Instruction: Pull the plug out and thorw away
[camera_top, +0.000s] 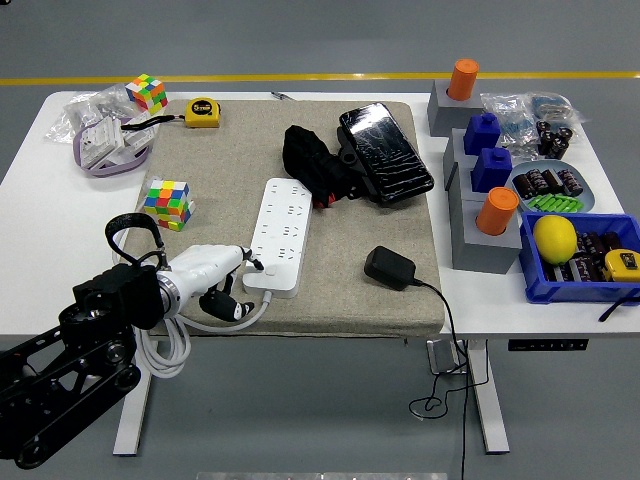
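A white power strip (279, 234) lies on the beige mat (340, 280), its white cord looping off the table's near left edge. A black plug adapter (389, 267) lies loose on the mat to the strip's right, its black cable running over the table's near edge. My left hand (215, 280) is white, with curled fingers, at the mat's near left corner beside the strip's near end. My right arm is out of view.
A black pouch (385, 153) and black cloth (310, 160) lie at the mat's back. Two Rubik's cubes (167, 203), a yellow tape measure (203, 111) and plastic bags (100, 135) are at the left. Grey blocks with blue and orange pieces (482, 190) and a blue bin (575, 260) stand at the right.
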